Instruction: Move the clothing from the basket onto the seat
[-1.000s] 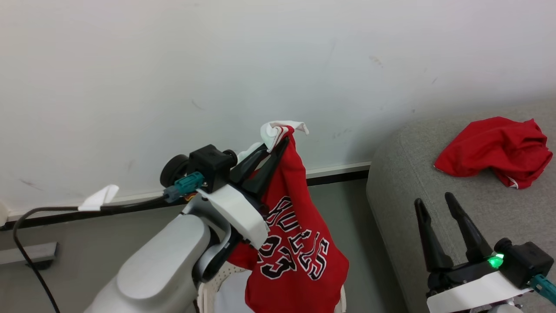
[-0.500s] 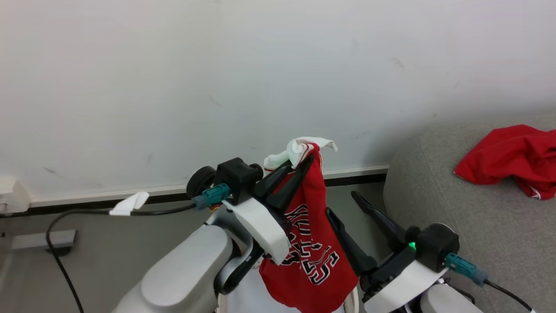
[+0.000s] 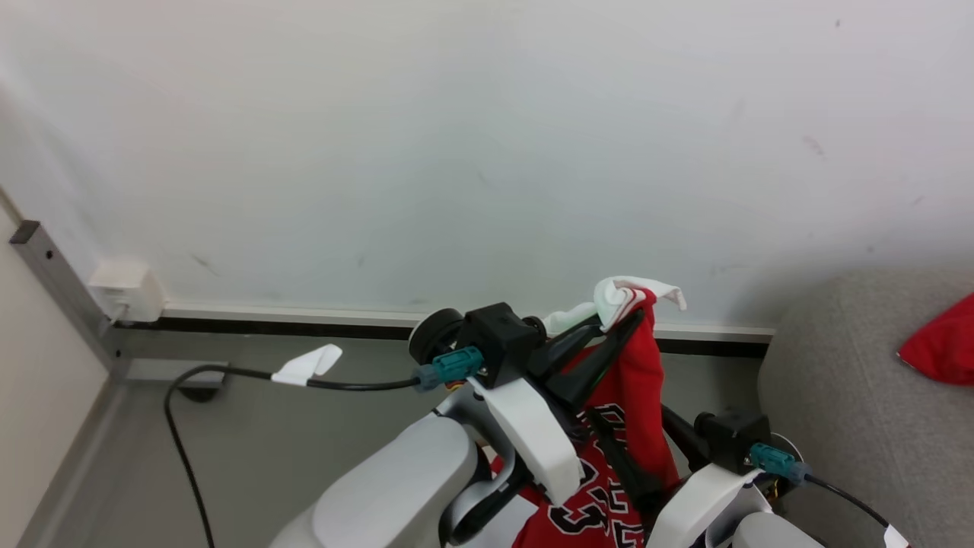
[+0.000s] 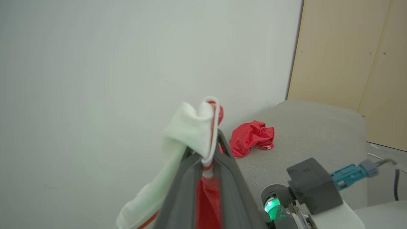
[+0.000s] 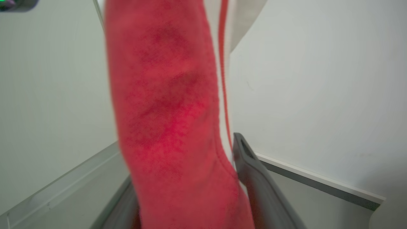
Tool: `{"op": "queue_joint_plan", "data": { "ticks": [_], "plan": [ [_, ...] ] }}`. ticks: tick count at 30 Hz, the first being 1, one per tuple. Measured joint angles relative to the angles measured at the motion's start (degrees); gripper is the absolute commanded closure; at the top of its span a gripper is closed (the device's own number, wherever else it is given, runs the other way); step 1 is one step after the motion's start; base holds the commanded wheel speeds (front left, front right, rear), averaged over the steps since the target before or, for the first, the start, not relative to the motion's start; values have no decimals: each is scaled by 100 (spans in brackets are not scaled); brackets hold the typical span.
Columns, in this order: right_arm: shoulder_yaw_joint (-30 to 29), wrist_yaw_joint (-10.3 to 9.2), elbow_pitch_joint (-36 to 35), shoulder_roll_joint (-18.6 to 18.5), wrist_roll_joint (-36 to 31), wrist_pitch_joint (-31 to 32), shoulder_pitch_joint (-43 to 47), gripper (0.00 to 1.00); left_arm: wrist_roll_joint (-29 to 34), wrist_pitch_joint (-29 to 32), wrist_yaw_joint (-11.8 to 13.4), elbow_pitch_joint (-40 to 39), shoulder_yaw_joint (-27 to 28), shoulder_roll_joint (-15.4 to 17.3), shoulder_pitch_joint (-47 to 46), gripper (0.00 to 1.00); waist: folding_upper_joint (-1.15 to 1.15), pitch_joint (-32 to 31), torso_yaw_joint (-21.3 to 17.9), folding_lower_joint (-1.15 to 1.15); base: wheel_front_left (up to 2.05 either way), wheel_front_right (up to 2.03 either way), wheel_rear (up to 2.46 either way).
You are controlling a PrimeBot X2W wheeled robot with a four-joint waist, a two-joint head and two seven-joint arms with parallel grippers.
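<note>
Head view: L gripper clamped on jersey at white trim, up in front of wall; cloth hangs down. R gripper jaws apart, straddling hanging cloth. Second red garment on seat, far right.
L wrist: fingers pinch trim; garment lies on seat by wall.
R wrist: jersey hangs between spread jaws.

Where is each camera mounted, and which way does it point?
Head view: on the head, facing wall and floor; left gripper pinches the jersey, right gripper open around it.
Left wrist view: on that wrist, along its shut fingers toward the seat.
Right wrist view: on that wrist, facing the jersey between its open fingers.
Shared: head and left wrist views show the red garment on the seat.
</note>
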Motion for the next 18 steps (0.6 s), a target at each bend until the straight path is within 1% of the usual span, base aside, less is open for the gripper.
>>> {"op": "queue_joint_plan", "data": {
  "ticks": [7,8,9,10,13,18],
  "plan": [
    [403,0,721,56,502,0,-19,0,-12,76,-13,-87,-183,-127,-22,100,0,-110,500,0,0,0,0],
    [448,0,798,78,588,0,-54,20,12,87,1,-97,-196,-131,-32,100,0,-124,555,0,0,0,0],
    [506,0,860,100,673,-1,-96,61,14,88,5,-107,-199,-135,-32,100,0,-136,599,0,0,0,0],
    [568,0,939,120,748,0,-147,100,14,90,5,-119,-207,-143,-32,100,0,-148,639,0,0,0,0],
    [717,0,1031,144,933,1,-238,100,13,98,7,-140,-213,-149,-32,100,0,-172,714,0,0,0,0],
    [747,0,994,136,1083,1,-383,100,-8,97,44,-158,-177,-80,-31,100,0,-168,719,0,0,0,0]
  ]
}}
